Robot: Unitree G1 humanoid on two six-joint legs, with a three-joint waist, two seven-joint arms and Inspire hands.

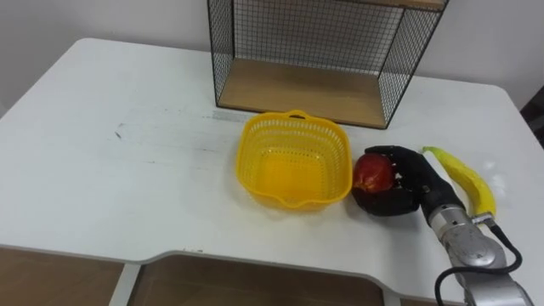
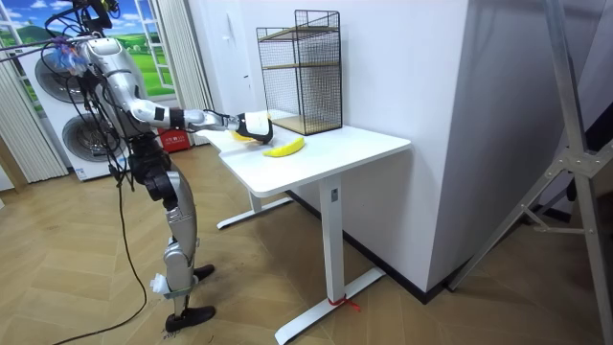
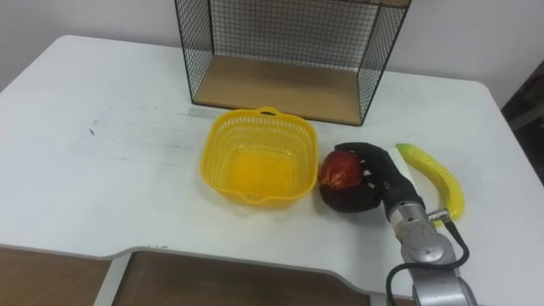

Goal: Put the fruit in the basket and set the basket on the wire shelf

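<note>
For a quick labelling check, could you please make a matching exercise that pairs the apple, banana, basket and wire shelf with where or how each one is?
1 apple
2 banana
3 basket
4 wire shelf

A empty, middle of the table
B gripped by the right hand
C at the table's back
D lying on the table, right of the hand

Pairs: 1-B, 2-D, 3-A, 4-C

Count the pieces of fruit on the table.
2: a red apple in the right hand beside the yellow basket; a banana on the table right of that hand. None in the basket.
</note>
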